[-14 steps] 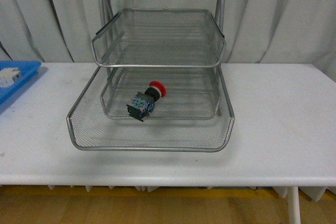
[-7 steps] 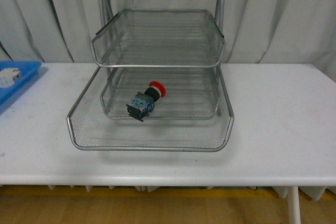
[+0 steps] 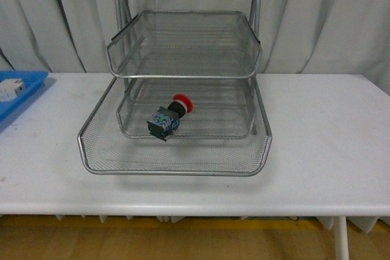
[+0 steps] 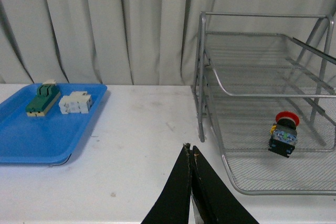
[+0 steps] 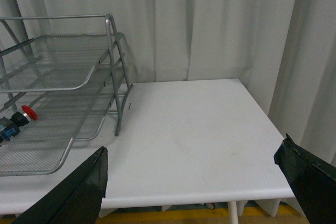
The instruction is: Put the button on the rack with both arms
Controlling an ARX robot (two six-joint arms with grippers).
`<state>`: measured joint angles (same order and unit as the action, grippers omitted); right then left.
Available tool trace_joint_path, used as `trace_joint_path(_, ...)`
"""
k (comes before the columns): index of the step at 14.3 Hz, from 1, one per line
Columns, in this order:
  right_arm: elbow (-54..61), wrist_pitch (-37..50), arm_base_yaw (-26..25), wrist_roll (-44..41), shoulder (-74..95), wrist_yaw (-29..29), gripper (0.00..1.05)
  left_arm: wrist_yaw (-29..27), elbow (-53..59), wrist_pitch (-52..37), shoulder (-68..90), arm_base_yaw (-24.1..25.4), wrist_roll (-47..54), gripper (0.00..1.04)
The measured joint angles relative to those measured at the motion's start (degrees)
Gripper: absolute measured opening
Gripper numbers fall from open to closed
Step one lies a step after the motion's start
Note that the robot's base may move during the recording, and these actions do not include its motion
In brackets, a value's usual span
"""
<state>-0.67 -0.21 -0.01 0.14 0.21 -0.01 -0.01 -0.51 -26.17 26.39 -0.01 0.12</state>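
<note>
- Button [image 3: 169,115] lies tilted low in rack [image 3: 177,173], mid-bench [image 3: 317,150] toward the back edge. Which tier is unclear through the mesh.
- Left gripper [image 4: 190,149] clenched, empty. Right gripper [image 5: 194,148] spread wide, empty.
- Risk: a nudge to the rack could roll the round-capped button.
- Neither arm shows in front view.

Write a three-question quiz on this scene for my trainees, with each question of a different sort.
1. True or false: the button lies on the top tier of the rack.
2. Which is open: A, the left tool, or B, the right tool?
3. Fill in: on the blue tray, beside the green component, lies a ___ one.

Key: 1 false; 2 B; 3 white.
</note>
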Motion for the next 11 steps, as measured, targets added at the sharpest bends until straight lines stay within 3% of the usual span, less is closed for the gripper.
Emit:
trace_joint_path(10, 0.0, 0.0, 0.0, 0.0, 0.0, 0.0, 0.98, 0.0, 0.0, 15.89, -16.11, 0.0, -0.02, 0.02)
trace_joint_path(11, 0.0, 0.0, 0.0, 0.0, 0.0, 0.0, 0.98, -0.04, -0.17, 20.72, -19.41, 0.0, -0.02, 0.02)
